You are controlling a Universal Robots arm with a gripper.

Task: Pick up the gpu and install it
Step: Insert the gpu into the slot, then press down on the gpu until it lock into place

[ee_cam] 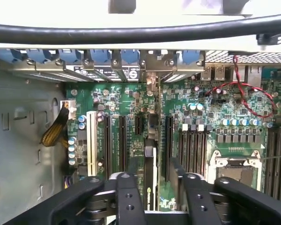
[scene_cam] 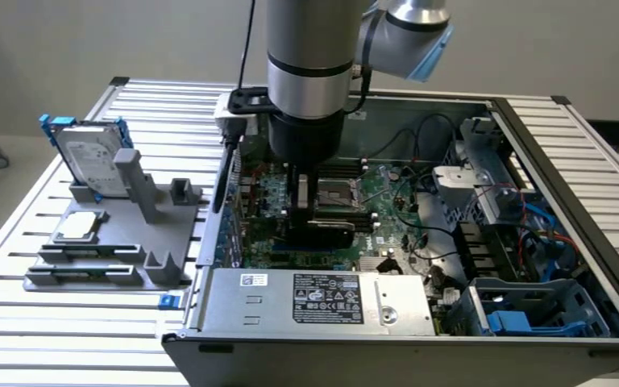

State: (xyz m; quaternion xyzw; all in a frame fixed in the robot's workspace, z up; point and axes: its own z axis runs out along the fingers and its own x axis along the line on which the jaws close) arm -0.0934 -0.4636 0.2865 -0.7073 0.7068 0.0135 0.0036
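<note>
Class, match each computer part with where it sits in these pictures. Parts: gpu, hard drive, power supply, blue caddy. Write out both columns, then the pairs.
Parts
1 gpu
2 hard drive
3 power supply
4 blue caddy

Places
A upright in the grey stand, outside the case
B on edge over the motherboard, under the arm
C in the case's near corner, at the exterior view's right
D silver labelled box along the case's near wall

Pairs: 1-B; 2-A; 3-D; 4-C

gpu (ee_cam: 150,173) upright on motherboard (ee_cam: 215,103), inside case (scene_cam: 567,161)
</note>
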